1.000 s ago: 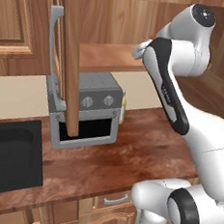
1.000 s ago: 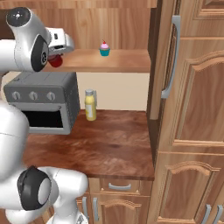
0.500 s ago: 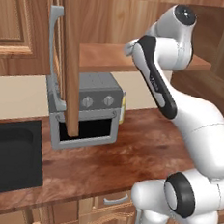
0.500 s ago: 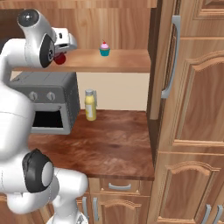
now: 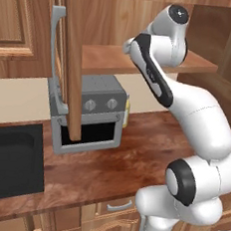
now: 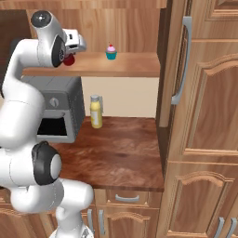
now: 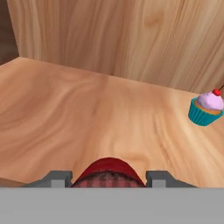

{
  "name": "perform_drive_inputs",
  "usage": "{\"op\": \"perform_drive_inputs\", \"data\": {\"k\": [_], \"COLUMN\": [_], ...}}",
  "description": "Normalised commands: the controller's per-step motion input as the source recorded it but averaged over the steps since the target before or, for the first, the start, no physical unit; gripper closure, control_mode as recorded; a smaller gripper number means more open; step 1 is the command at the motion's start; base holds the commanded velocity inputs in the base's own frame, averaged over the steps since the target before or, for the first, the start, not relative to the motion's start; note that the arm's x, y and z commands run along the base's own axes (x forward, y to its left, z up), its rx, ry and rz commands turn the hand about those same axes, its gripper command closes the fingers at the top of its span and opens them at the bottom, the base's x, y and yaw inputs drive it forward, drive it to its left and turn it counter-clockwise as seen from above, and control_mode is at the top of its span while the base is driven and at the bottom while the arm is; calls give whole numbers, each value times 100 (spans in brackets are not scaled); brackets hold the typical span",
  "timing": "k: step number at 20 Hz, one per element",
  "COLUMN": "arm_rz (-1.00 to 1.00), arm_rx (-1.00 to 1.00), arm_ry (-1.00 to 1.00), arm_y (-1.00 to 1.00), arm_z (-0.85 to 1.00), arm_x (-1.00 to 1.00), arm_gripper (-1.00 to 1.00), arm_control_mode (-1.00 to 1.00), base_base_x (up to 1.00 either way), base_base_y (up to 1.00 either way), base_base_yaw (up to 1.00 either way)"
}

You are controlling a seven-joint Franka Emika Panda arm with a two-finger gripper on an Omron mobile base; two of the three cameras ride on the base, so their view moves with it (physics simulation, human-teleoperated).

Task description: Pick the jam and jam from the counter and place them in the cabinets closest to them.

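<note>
Right now your gripper [image 7: 108, 178] is clamped on the jam [image 7: 108, 171], its round red lid wedged between the fingers and carried over the cabinet shelf [image 7: 87, 118] for setting down. Beyond the hand lies smooth pale wood grain. Farther off to its right sits a teal-cupped cupcake [image 7: 205, 107], leaving room.

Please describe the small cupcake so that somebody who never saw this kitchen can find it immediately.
Look at the open wall cabinet above the toaster oven; its wooden shelf is the landmark. The cupcake stands toward the back of that shelf. Unlike the red-lidded jar in the gripper, it has a teal wrapper, pink frosting and a red cherry.
</note>
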Motion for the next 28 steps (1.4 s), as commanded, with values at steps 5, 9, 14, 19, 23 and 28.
{"op": "perform_drive_inputs", "data": {"k": [5,9,14,19,23,28], "arm_rz": [0,0,0,0,0,0], "arm_rx": [0,0,0,0,-2,0], "arm_ry": [1,6,4,1,3,1], "arm_y": [0,0,2,8,13,0], "arm_z": [0,-6,-4,0,-3,0], "arm_x": [0,12,37,40,24,4], "arm_gripper": [100,100,100,100,-100,-100], "arm_control_mode": [-100,-100,-100,-100,-100,-100], "base_base_x": [0,0,0,0,0,0], "base_base_y": [0,0,0,0,0,0], "base_base_yaw": [0,0,0,0,0,0]}}
